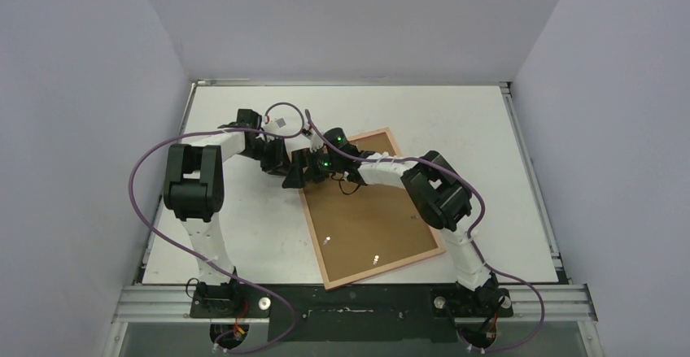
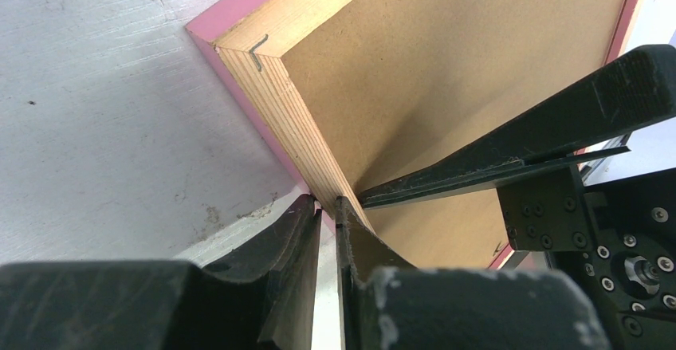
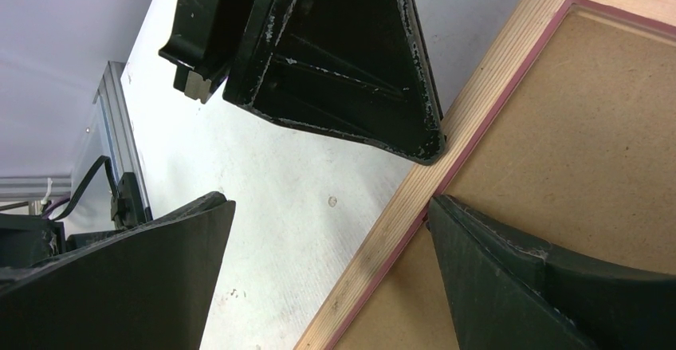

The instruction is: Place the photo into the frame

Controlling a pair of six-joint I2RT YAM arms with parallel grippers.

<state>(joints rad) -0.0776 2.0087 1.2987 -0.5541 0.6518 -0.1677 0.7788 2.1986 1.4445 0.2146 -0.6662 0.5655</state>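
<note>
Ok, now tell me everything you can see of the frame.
The frame lies flat, back side up, skewed on the white table. Its rails look like pale raw wood with visible grain, pink on the outer edge and inner lip. A staple bridges one mitred corner. Brown backing fills it, and no pane shows. The shut left gripper meets one long rail's outer edge, and the open right gripper straddles that same rail.
</note>
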